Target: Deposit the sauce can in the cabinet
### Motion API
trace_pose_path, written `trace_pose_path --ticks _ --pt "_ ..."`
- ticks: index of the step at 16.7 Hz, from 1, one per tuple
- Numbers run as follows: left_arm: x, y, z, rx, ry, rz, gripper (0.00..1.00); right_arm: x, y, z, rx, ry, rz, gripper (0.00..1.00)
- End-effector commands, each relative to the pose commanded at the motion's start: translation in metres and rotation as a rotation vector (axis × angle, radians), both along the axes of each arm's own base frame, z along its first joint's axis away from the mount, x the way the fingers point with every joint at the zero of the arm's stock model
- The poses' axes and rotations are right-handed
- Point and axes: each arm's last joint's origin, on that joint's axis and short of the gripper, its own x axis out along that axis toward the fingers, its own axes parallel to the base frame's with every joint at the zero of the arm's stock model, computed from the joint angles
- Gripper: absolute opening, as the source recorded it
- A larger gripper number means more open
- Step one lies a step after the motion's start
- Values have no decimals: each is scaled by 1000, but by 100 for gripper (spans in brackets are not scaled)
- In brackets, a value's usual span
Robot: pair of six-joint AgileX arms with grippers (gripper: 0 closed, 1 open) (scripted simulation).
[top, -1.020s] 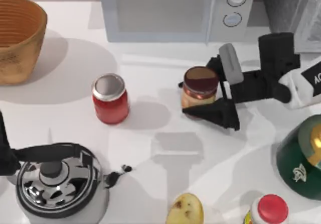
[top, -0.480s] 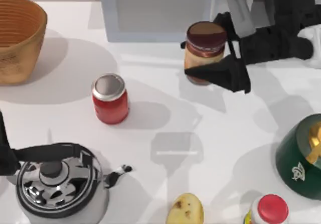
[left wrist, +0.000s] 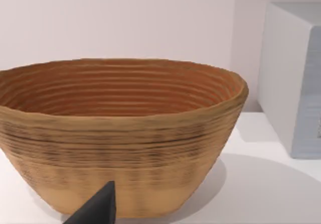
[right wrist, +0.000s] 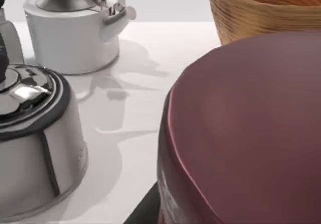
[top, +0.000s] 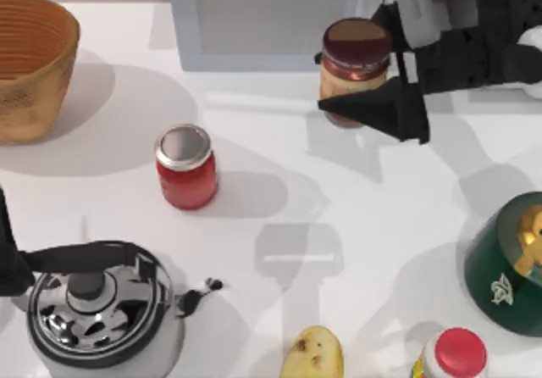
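Before the microwave (top: 271, 18), sauce can (top: 355, 66) clamped between right claw (top: 391, 66) fingers

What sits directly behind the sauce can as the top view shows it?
Behind the sauce can, held off the table by the right gripper, stands the white microwave. The can and gripper cover the microwave's lower right corner and its dials.

Maroon-lidded sauce can (top: 355, 70) upright, lifted before the microwave (top: 271, 18).
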Motion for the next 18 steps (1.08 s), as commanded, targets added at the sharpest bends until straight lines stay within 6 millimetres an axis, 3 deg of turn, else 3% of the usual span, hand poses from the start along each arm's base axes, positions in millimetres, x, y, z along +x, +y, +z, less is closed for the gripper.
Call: trace_pose_path --ticks 4,8,14,18 --pt "0 0 0 0 0 0 100 -6 0 3 -4 13 -4 0" --pt "0 0 0 0 0 0 100 -39 -11 28 -37 43 -90 0" --pt "0 0 0 0 0 0 100 -128 -55 68 -94 59 -429 0" --pt "0 0 0 0 0 0 100 -202 -90 70 -79 14 -776 0"
